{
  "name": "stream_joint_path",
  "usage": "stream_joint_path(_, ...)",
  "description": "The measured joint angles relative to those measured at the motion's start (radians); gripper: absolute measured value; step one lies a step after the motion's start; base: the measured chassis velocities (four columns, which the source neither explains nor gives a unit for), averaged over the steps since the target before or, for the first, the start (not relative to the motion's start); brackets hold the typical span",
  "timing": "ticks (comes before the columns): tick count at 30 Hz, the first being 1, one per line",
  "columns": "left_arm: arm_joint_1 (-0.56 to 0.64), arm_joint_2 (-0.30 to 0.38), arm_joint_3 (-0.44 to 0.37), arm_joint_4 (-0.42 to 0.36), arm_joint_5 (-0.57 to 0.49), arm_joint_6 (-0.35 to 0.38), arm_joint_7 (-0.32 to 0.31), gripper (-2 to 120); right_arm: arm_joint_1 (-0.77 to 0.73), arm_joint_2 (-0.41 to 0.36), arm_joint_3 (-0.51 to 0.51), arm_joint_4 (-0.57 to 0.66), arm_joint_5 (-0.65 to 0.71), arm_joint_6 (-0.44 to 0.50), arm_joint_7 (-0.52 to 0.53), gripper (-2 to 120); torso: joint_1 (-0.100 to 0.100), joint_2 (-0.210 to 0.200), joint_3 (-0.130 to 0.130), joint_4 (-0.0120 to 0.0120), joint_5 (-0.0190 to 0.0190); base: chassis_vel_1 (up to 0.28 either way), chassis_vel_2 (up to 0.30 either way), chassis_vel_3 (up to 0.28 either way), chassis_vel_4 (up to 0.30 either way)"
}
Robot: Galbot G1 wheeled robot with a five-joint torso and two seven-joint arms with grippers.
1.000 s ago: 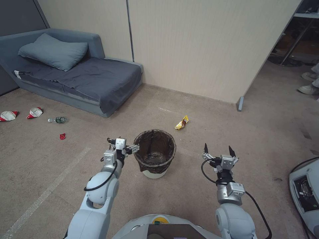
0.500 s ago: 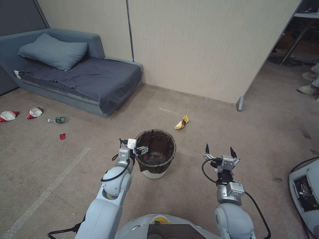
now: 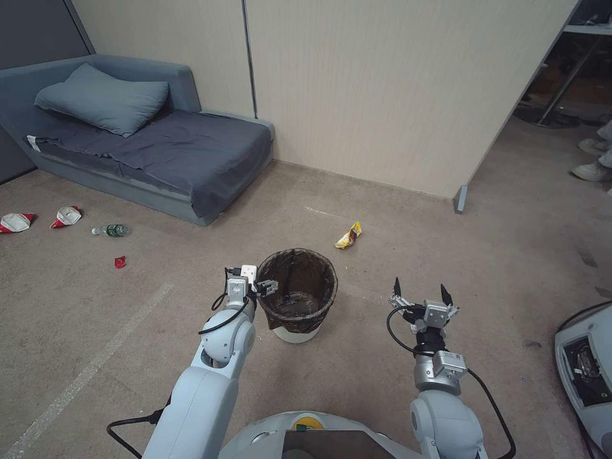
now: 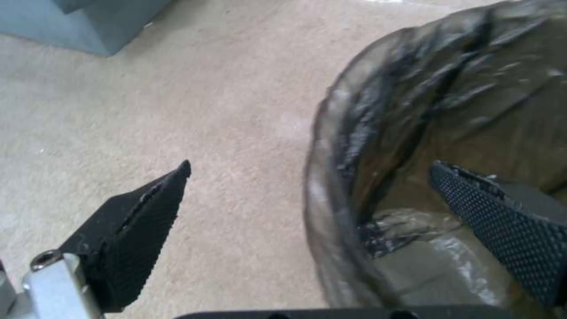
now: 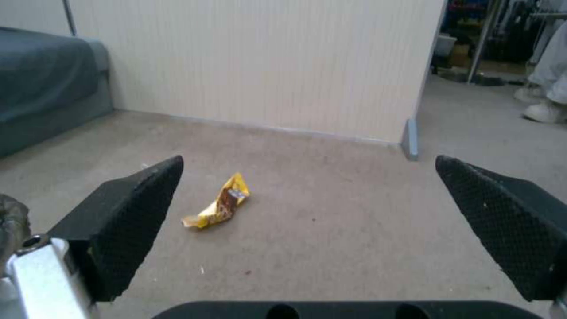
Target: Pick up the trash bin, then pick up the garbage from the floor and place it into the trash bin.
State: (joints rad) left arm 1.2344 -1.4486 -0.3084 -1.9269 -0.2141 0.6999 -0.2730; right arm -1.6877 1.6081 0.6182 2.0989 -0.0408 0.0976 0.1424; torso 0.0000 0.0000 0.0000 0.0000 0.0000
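Your left end effector (image 3: 266, 287) straddles the trash bin (image 3: 297, 296) rim, released, ready to clamp; right end effector (image 3: 419, 293) waits spread.

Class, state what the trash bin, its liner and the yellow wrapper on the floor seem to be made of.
Trash bin: probably white plastic, smooth. Liner: thin dark plastic film, wrinkled and glossy, folded over the rim. Yellow wrapper: likely printed foil or plastic, creased and shiny.
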Motion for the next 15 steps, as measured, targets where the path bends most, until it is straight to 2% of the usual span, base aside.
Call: stream_joint_path(15,-0.040,-0.004,-0.025,0.088,-0.011,0.004,0.000,100,0.010,0.000,-0.006,-0.017,0.004,0.000,0.002,100,0.000,0.000,0.000,0.0000,0.0000,0.000,0.000,0.000,0.000)
